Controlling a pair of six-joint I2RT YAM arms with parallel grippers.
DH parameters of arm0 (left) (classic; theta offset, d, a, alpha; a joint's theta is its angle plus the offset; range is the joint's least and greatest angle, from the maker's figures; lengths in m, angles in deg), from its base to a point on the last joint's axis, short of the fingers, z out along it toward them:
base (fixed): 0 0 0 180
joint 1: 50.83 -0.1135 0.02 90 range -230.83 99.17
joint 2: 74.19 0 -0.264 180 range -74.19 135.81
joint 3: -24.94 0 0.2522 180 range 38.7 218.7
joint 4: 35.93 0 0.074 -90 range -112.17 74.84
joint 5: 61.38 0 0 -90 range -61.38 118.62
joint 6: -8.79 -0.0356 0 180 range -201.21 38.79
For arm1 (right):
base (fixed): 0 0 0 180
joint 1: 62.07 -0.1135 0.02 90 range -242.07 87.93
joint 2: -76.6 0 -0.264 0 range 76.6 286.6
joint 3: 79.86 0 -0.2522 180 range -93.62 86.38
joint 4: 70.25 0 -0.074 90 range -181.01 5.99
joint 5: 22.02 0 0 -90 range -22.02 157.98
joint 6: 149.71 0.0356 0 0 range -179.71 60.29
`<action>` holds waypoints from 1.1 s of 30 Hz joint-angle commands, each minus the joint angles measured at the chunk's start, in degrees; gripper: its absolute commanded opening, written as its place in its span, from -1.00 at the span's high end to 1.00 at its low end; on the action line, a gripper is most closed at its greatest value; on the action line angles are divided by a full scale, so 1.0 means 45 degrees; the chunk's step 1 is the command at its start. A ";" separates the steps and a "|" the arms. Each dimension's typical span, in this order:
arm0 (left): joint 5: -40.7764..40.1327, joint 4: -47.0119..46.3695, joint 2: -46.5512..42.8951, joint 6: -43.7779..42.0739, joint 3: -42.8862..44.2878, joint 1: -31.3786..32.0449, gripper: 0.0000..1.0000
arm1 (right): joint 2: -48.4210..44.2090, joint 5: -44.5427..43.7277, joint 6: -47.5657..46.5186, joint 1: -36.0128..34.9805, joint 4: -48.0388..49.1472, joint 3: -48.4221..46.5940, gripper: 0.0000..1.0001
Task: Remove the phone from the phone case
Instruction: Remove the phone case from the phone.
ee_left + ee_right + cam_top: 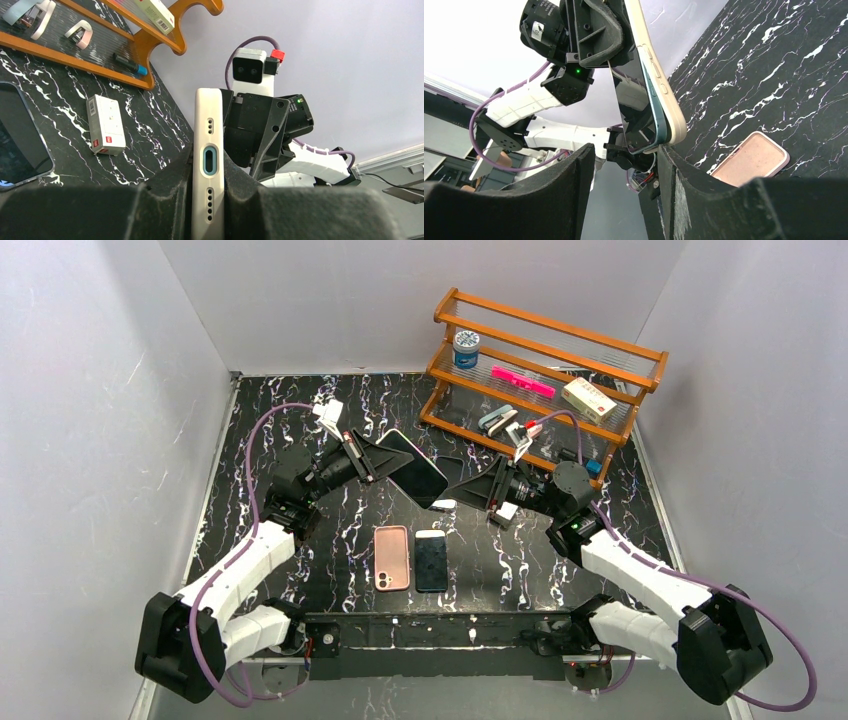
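Phone with dark screen point(636, 107) sits in cream plastic case point(208, 125), held in the air above black marbled table point(490, 570), between both arms. Left gripper point(382, 457) clamps the case's port end. Right gripper point(452, 490) is half open, fingers straddling the opposite corner, one finger clear of it. Teal phone edge shows out of the case there.

1. Holding the cased phone point(412, 468) aloft mid-table, left gripper point(378, 457) on its left, right gripper point(447, 497) at its right end.
2. Nearer the bases, lying side by side on the table point(300, 420): spare case point(391, 558) left, bare phone point(431, 560) right.
3. Back right, shelf rack point(545, 370); before it, small box point(503, 513).
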 commanded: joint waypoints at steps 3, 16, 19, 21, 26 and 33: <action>0.0512 -0.1230 -0.0485 0.0229 0.0223 0.0154 1.00 | 0.0059 -0.0014 0.0213 -0.0091 0.1013 -0.0266 -0.13; 0.1631 -0.1394 -0.0049 0.0174 0.0323 0.0892 1.00 | 0.0459 0.0238 0.0147 -0.0117 0.1700 -0.0440 -0.09; 0.2293 -0.1382 -0.0023 0.0239 0.0391 0.1051 1.00 | 0.0560 0.0325 -0.0167 -0.0106 0.1660 -0.0546 -0.08; 0.2703 -0.1375 -0.0023 0.0300 0.0425 0.1151 1.00 | 0.0661 0.0456 -0.0329 -0.0106 0.1694 -0.0666 -0.07; 0.3229 -0.1375 0.0090 0.0315 0.0589 0.1235 1.00 | 0.1125 0.1241 -0.0599 -0.0108 0.1733 -0.1254 0.02; 0.3572 -0.1375 0.0667 -0.0067 0.0880 0.2054 1.00 | 0.2059 0.1872 -0.0444 -0.0141 0.2225 -0.1824 0.25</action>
